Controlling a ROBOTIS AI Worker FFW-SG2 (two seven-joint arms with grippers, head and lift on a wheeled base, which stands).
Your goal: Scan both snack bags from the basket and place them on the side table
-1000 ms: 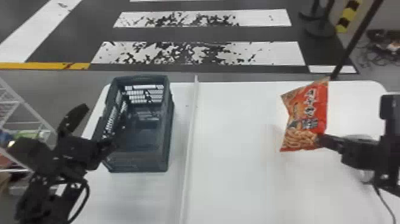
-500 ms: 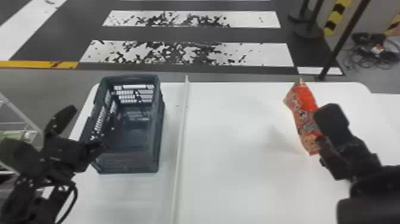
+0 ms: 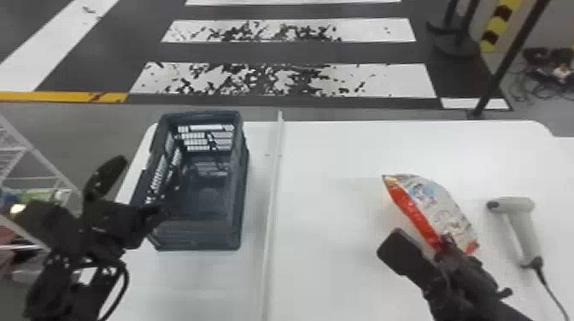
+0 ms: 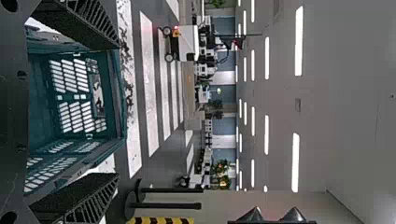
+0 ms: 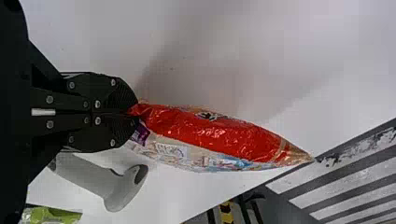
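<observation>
Toward the right of the head view, my right gripper (image 3: pixel 446 247) is shut on one end of a red snack bag (image 3: pixel 444 205), its pale back turned toward the scanner. In the right wrist view the right gripper (image 5: pixel 135 113) pinches the bag (image 5: pixel 205 135) by its edge. The white handheld scanner (image 3: pixel 523 226) lies on the table to the bag's right. At the left, my left gripper (image 3: pixel 141 188) stands open beside the dark basket (image 3: pixel 196 234); in the left wrist view the left gripper (image 4: pixel 116 114) has its fingers apart with the basket (image 4: pixel 119 93) behind them.
A raised white strip (image 3: pixel 271 213) divides the white table (image 3: pixel 329 256) right of the basket. A wire rack (image 3: pixel 30 158) stands beyond the left edge. In the right wrist view a green packet (image 5: pixel 51 215) lies past the scanner.
My right gripper has swung and turned with the bag, so that its printed red front has given way to its pale back. The scanner has come into sight. The left gripper is still open.
</observation>
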